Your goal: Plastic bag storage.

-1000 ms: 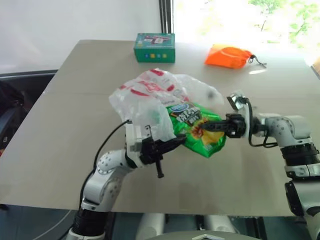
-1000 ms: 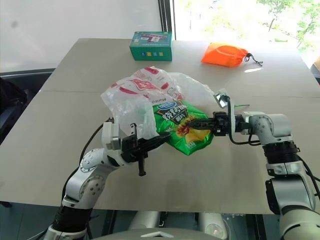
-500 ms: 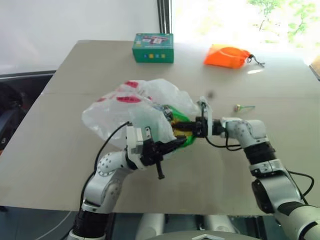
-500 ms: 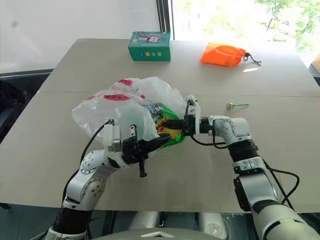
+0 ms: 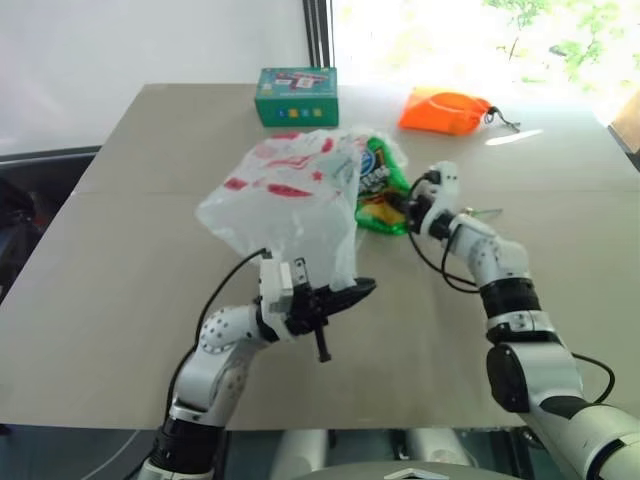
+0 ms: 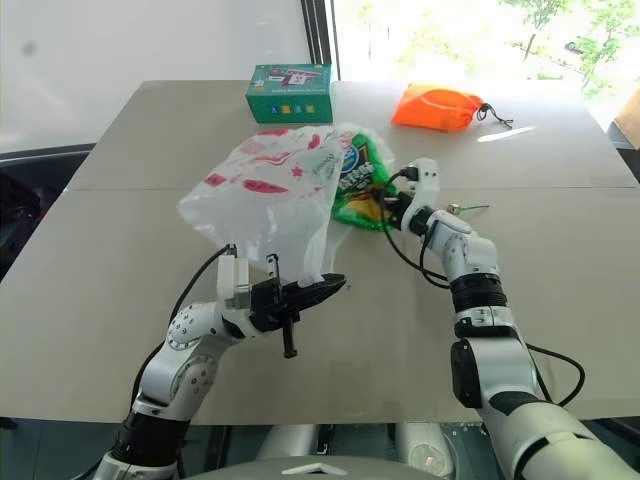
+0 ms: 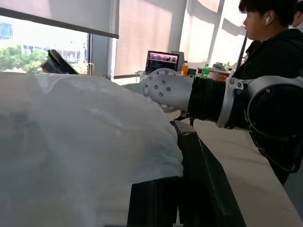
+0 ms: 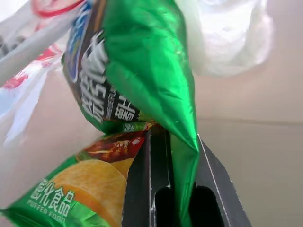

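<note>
The left gripper's fingers are pressed together on a lower corner of the plastic bag, and the right gripper's fingers pinch the edge of the chip packet, which sits tucked against the bag's far side. The bag looks very light, limp and slippery, likely to billow or slide free, so a bunched fold of its film seems the safest place to hold. It hangs above the bench, nearer than the green box, its long axis slanting from the left gripper up and away toward the packet.
</note>
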